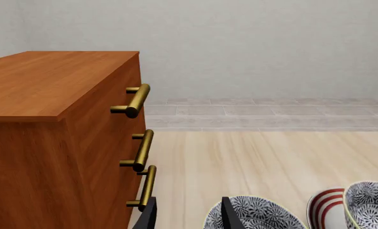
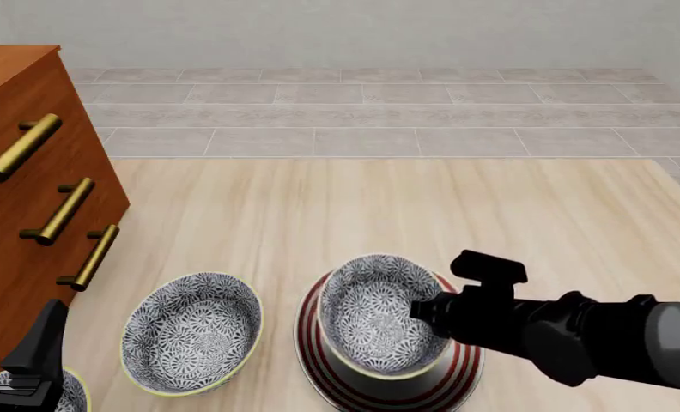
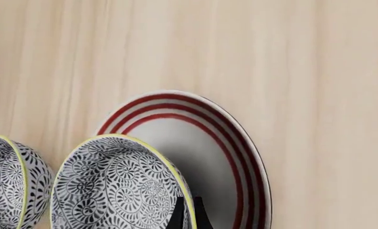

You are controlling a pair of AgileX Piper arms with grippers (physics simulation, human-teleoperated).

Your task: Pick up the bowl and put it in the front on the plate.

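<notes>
Right gripper [image 3: 186,210] fingers were seen clamped on the rim of the bowl [image 2: 377,311], which was held over the plate [image 2: 317,365]; contact between the two could not be judged. Left gripper [image 1: 187,214] fingers were spread apart beside the wooden drawer cabinet [image 2: 25,184].

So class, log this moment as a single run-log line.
right hand: shut on bowl rim | bowl: over plate | left hand: open, idle near drawer unit

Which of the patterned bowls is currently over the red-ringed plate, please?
The bowl pinched at its rim by the right gripper sits over the plate. The bowl to its left rests on the bare table.
</notes>
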